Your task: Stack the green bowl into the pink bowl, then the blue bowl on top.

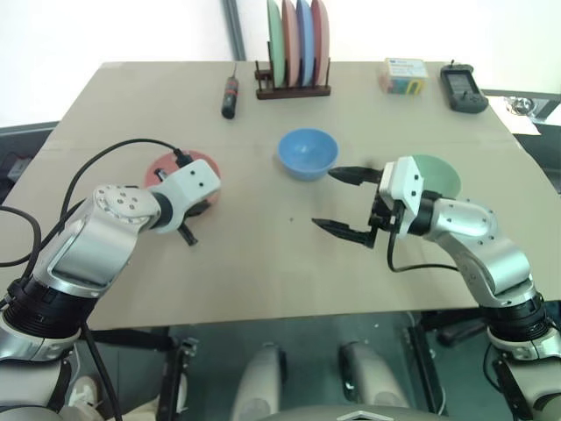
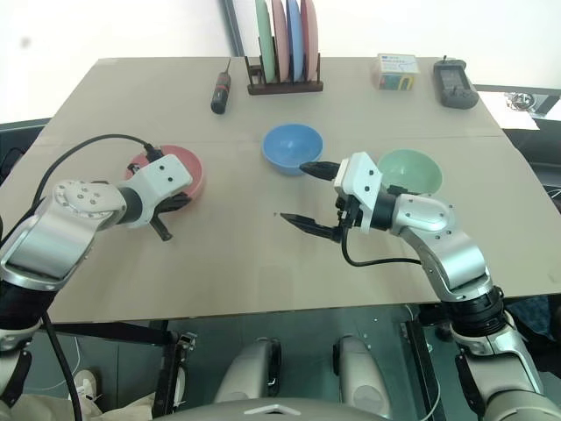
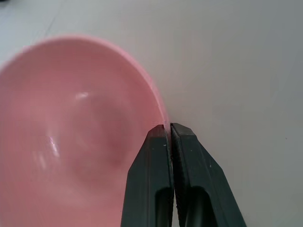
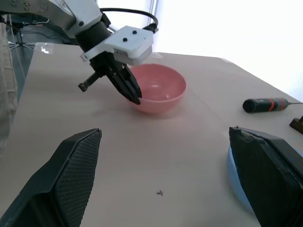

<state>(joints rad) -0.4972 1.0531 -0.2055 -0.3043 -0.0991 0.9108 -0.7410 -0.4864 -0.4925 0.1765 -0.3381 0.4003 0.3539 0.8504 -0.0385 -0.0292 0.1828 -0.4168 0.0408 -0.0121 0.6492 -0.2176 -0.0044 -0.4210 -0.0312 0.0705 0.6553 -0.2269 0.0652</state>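
Right now the left claw [image 3: 169,130] is pressed together on the near rim of the pink bowl [image 1: 166,167], pinching its wall between the two fingers, as the left wrist view shows; the bowl sits on the counter [image 1: 263,263] toward its left side. The right claw [image 1: 344,202] stands spread wide and holds nothing, pointing across the counter toward the left, one finger reaching just beside the blue bowl [image 1: 308,152], which rests near the middle. The green bowl [image 2: 410,169] sits on the right, just behind the right wrist and partly hidden by it. All three bowls stand apart, upright and unstacked. At the far edge a rack [image 1: 294,89] holds coloured plates [image 1: 298,42] on edge, with a screwdriver [image 1: 230,95] to its left and a small box [image 1: 403,75] and a black device [image 1: 462,89] to its right.
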